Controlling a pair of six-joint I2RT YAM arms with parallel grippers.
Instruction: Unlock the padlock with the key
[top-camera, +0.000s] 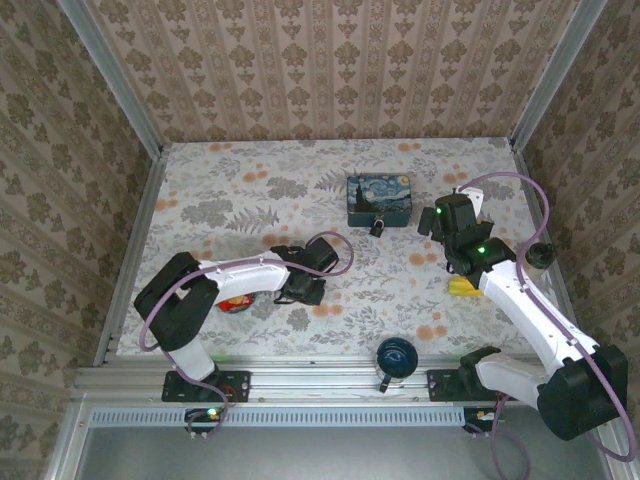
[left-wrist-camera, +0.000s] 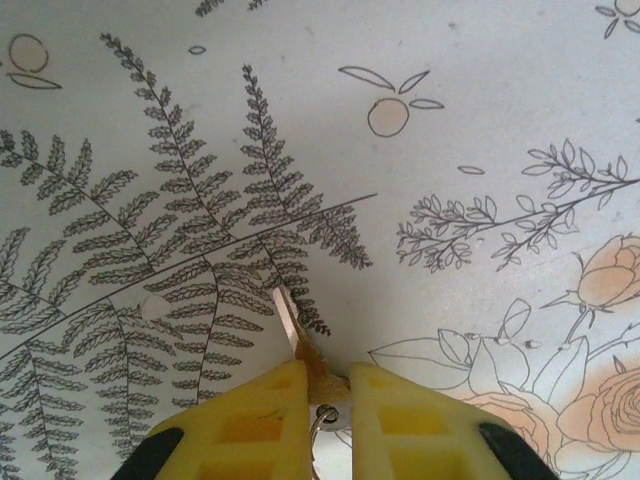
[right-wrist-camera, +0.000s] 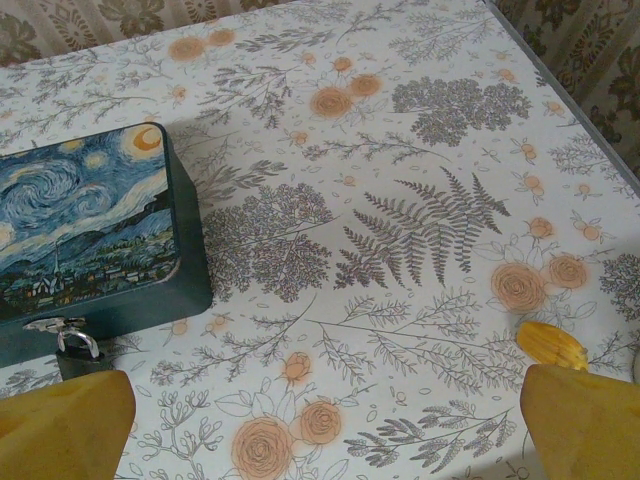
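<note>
**Left gripper on the key; padlock at the tin's near face**

Left gripper (left-wrist-camera: 328, 378): yellow fingers (left-wrist-camera: 262, 420) are drawn nearly together, with the head of the key (left-wrist-camera: 289, 322) in the narrow gap between them. It looks pinched, though the contact itself is partly hidden. The blade sticks out ahead of the fingertips, over the fern print of the surface (left-wrist-camera: 500, 110). A thin ring (left-wrist-camera: 322, 417) sits at the key's head. In the top view this gripper (top-camera: 300, 290) is low over the surface, near and left of centre.

Padlock (right-wrist-camera: 78, 352): hangs at the near face of the starry-night tin (right-wrist-camera: 90, 225), dark body below, silvery shackle through the clasp. In the top view the padlock (top-camera: 377, 228) is far of centre and well apart from the left gripper.

Right gripper (right-wrist-camera: 320, 405): fingers stand wide apart with nothing between them. It is just right of the tin (top-camera: 378, 198) in the top view (top-camera: 441, 222).
</note>
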